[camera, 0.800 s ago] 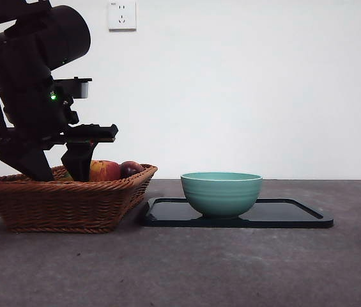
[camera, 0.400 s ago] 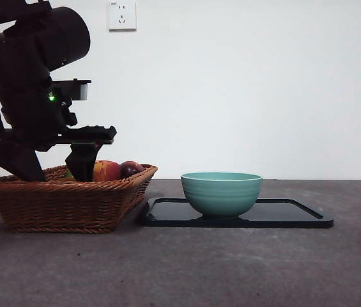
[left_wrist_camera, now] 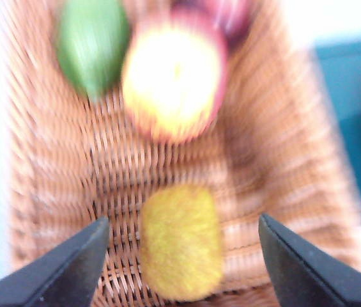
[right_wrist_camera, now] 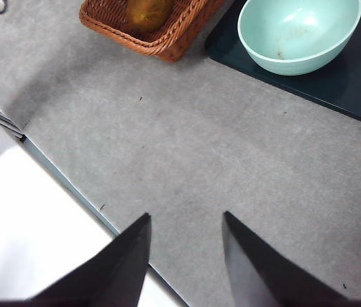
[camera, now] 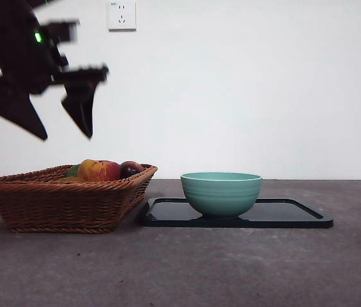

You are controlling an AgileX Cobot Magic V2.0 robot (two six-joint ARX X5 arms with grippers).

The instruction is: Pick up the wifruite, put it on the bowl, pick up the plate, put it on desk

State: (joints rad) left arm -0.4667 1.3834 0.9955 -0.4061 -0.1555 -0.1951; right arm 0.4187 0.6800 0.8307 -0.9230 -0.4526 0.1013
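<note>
Front view shows the left gripper (camera: 65, 131) hanging in the air above the wicker basket (camera: 65, 201), its two jaws spread wide with nothing between them. Left wrist view, blurred, looks straight down into that basket: the wifruite (left_wrist_camera: 181, 242), oval and brown-tan, lies on the weave directly between the two jaw tips, touched by neither. Beyond the jaws sit the red-yellow apple (left_wrist_camera: 174, 83), a green fruit (left_wrist_camera: 92, 45) beside it, and a dark purple fruit (left_wrist_camera: 231, 16) at the far rim.

To the side of the basket, the teal-green bowl (camera: 222, 192) stands upright on the dark plate (camera: 295, 214), which lies flat on the grey desk (camera: 231, 268). The bowl holds nothing.

Right gripper (right_wrist_camera: 185, 224) waits well apart from all this, its jaws parted over bare desk; bowl and basket corner lie far ahead of its tips.

A white wall socket (camera: 122, 15) carries a small mark too tiny to read.
</note>
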